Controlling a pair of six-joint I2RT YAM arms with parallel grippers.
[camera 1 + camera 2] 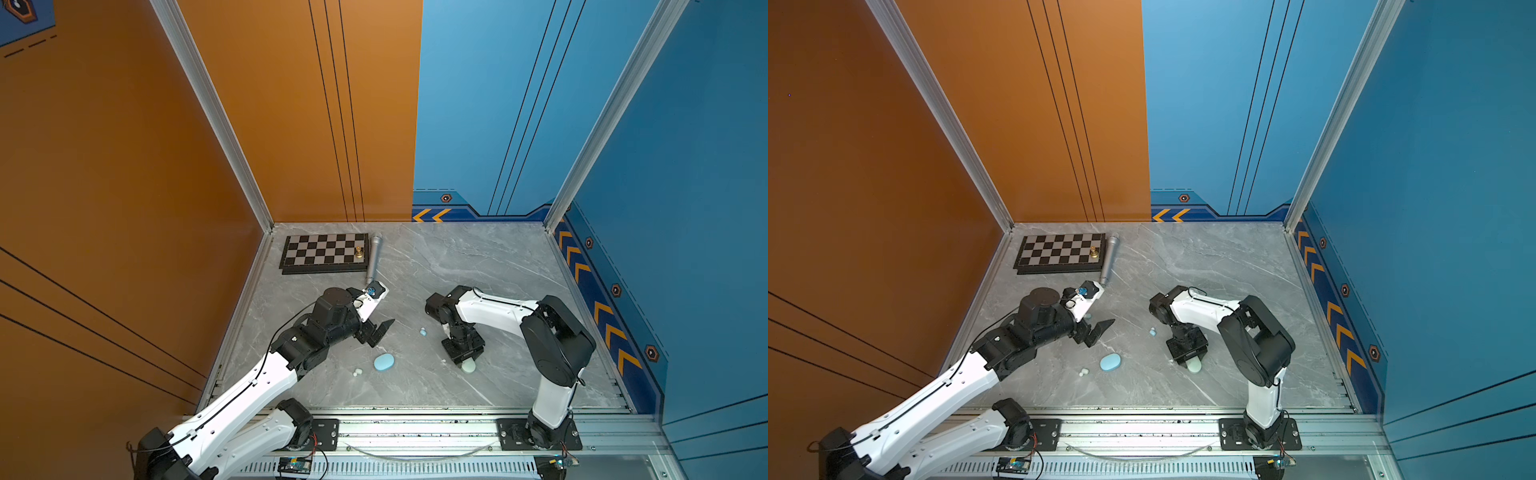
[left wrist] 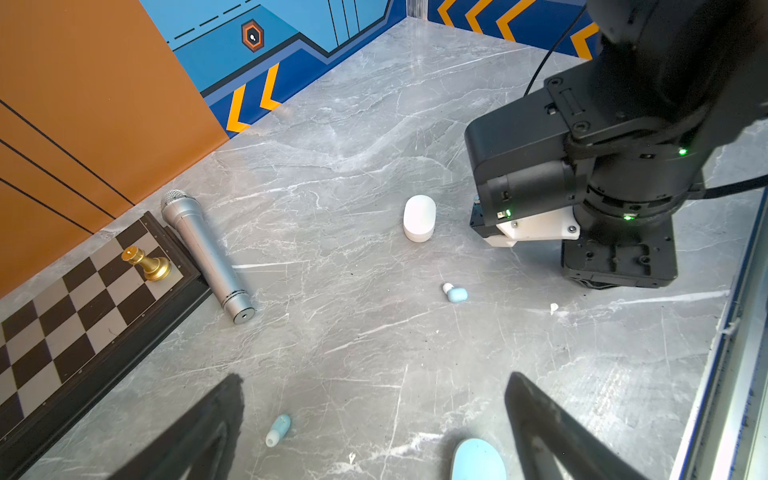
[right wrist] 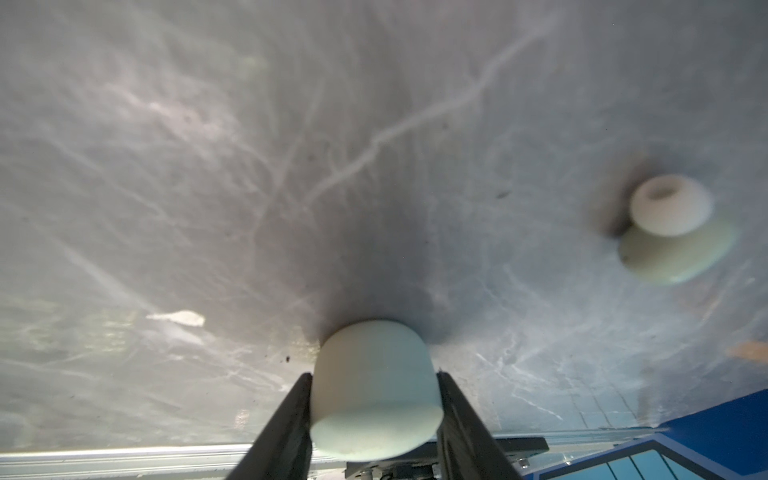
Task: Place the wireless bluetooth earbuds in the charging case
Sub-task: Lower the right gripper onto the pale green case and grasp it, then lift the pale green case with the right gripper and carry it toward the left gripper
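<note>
Inside right claw (image 3: pixel 375 375): pale green case (image 3: pixel 374 403) pinched; green earbud (image 3: pixel 675 230) nearby, apart; left claw (image 2: pixel 374 377) spread.

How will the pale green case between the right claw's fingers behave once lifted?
The pale green case looks rigid and smooth with rounded sides, so it may slip or twist in the right claw. It looks small, so it is probably light. The fingers meet only its curved flanks, so a hard pinch might squirt it out.
</note>
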